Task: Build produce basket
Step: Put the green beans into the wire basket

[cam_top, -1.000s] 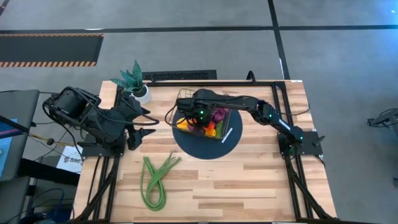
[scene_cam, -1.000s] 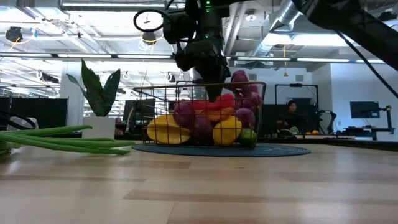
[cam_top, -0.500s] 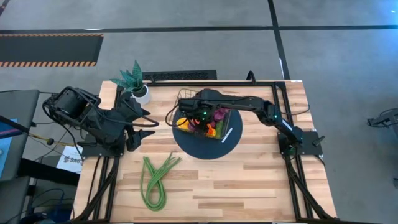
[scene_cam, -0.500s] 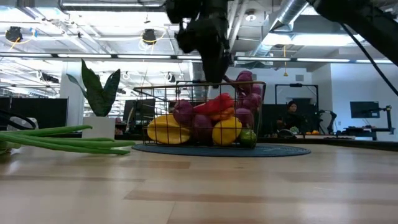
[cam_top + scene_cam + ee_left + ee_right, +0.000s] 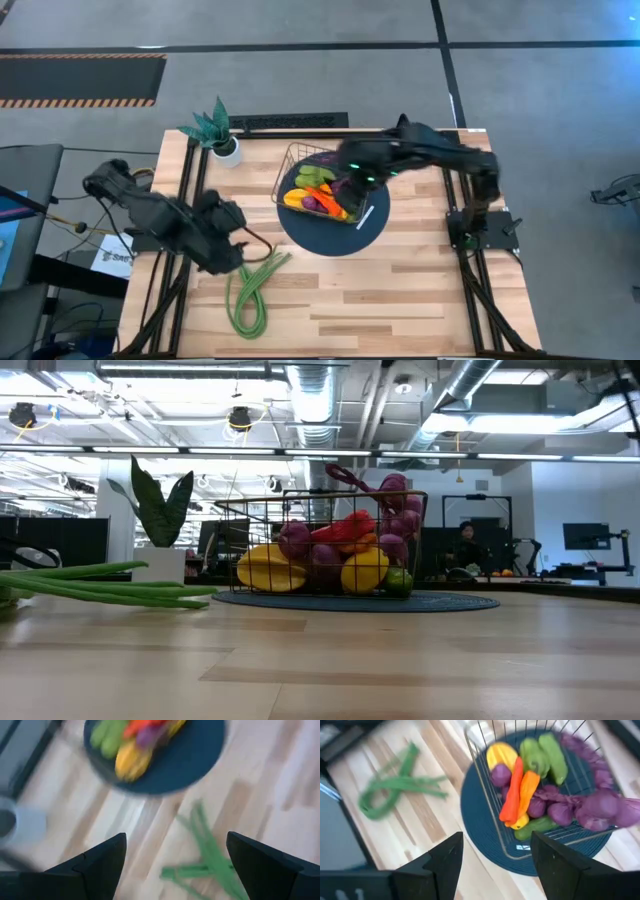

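The wire basket [image 5: 322, 186] stands on the dark blue round mat [image 5: 335, 225] at the table's middle. It holds produce: purple onions [image 5: 590, 810], red and orange peppers [image 5: 520, 790], a yellow lemon [image 5: 501, 755] and green fruits [image 5: 545, 755]. Long green beans [image 5: 250, 290] lie flat on the wood near the front left. My left gripper [image 5: 232, 250] hovers open just beyond the beans' far end, with the beans [image 5: 210, 865] showing between its fingers farther off. My right gripper [image 5: 348, 170] hangs open above the basket's right side, touching nothing.
A spiky green plant in a white pot [image 5: 218, 135] stands at the table's far left corner. A white strip [image 5: 366, 217] lies on the mat to the right of the basket. Bare wood stretches along the near and right parts of the table.
My right gripper has risen out of the basket and drawn back toward the table's right edge, leaving the produce in the basket. My left gripper has swung from beside the plant toward the near edge, ending by the beans. The beans and basket have stayed put.
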{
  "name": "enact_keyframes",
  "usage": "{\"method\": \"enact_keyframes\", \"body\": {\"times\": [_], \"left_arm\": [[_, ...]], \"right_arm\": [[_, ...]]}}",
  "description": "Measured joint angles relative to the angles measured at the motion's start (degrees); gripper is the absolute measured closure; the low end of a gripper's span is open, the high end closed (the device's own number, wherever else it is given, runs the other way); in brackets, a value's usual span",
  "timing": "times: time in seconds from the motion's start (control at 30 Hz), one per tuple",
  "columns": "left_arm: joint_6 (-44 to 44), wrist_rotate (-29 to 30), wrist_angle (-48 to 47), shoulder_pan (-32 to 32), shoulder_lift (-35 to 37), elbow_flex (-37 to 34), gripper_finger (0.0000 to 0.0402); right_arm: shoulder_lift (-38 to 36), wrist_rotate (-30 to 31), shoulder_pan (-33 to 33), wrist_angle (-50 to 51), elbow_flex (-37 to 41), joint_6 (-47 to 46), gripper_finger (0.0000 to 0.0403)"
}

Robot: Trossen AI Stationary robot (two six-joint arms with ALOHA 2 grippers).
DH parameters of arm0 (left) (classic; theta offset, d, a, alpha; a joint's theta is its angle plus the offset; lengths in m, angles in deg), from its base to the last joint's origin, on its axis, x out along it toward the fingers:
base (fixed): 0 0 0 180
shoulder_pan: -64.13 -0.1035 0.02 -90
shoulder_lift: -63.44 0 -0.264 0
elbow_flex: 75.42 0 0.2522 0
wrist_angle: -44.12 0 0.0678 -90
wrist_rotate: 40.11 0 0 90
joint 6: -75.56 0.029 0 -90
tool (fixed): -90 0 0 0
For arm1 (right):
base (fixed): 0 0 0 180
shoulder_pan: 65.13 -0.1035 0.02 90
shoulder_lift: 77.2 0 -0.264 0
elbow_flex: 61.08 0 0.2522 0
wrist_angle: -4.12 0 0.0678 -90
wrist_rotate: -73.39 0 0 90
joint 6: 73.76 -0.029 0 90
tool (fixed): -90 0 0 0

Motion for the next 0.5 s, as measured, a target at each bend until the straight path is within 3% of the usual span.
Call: {"method": "enact_keyframes", "body": {"times": [0.13, 0.3, 0.43, 0.5], "left_arm": [[-7.0, -7.0, 5.7, 0.6, -0.1, -11.4, 0.0073], [-8.0, -15.2, 23.0, 0.8, -0.1, -23.4, 0.0073], [-8.6, -19.4, 34.2, 0.8, -0.3, -30.6, 0.0073], [-9.3, -20.9, 35.4, 0.8, -0.8, -32.9, 0.0073]], "right_arm": [[-4.8, 7.9, -5.5, -0.6, 0.0, -6.5, 0.0155], [-7.6, 16.3, -12.2, -1.4, 0.0, -13.2, 0.0155], [-7.2, 20.0, -16.6, -1.8, 0.0, -17.1, 0.0155], [-6.5, 20.3, -18.0, -1.8, 0.0, -18.4, 0.0155]]}}
